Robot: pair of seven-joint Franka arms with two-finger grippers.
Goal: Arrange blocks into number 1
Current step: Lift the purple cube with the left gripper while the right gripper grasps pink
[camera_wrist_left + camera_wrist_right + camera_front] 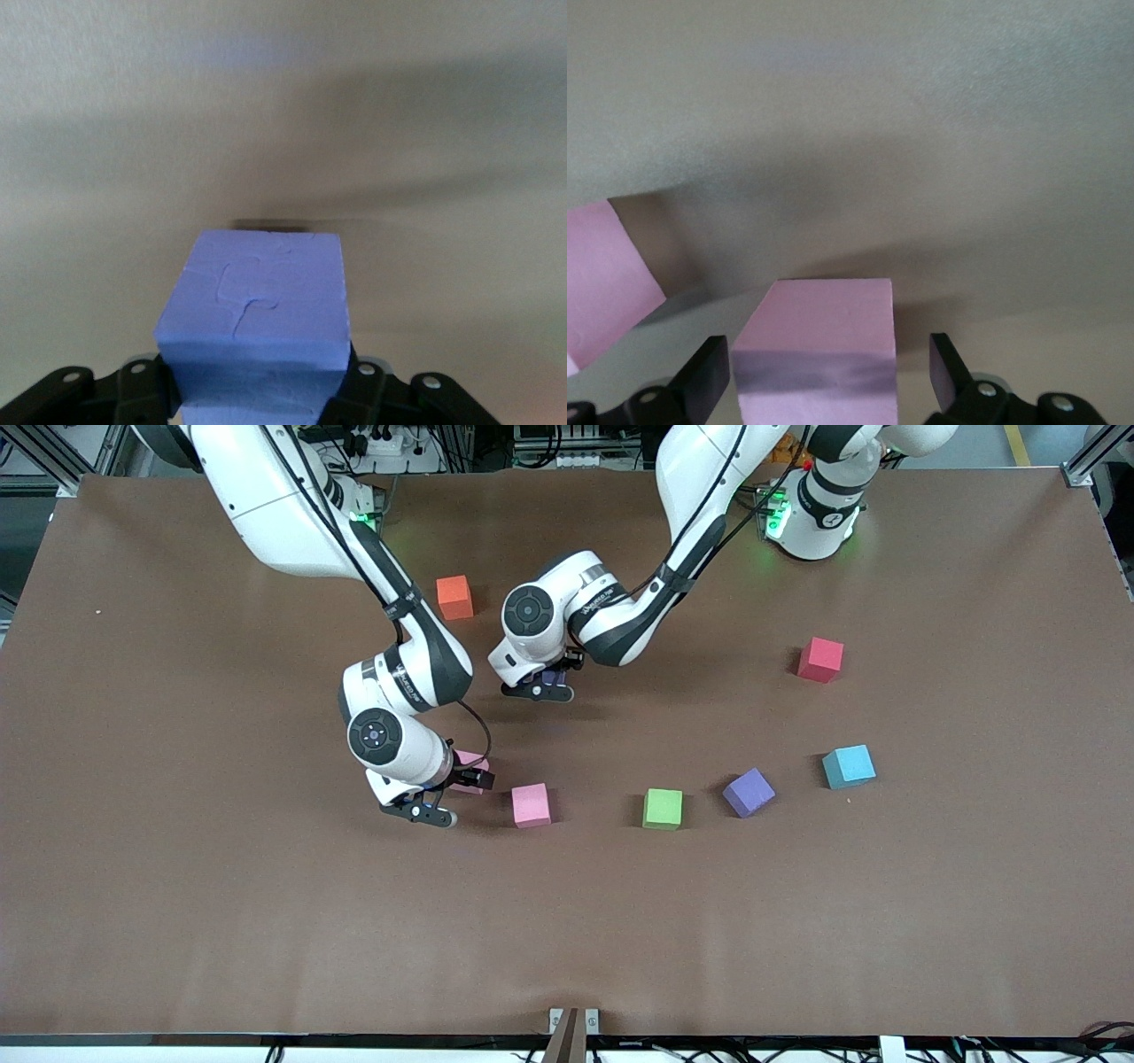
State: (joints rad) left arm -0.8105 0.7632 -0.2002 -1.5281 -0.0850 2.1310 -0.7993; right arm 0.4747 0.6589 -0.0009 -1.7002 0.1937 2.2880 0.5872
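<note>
Claws of both arms worked low over the brown surface (177,921). The left claw (547,684) had clamped a purple block (257,310) between its fingers, close above the surface, just nearer the front camera than an orange cube (454,596). The right claw (828,372) stood wide, straddling a pink block (819,341) without touching it; that block lay square between the fingers, faces parallel to them, so a straight squeeze looked enough. A second pink block (531,805) sat just beside it toward the left arm's end, then a green block (663,809) and another purple block (749,792), turned askew. A light-blue cube (849,766) and a red cube (820,659) lay well apart. Lettering on both arms' wrists was too small to read; the blocks bore no writing.
</note>
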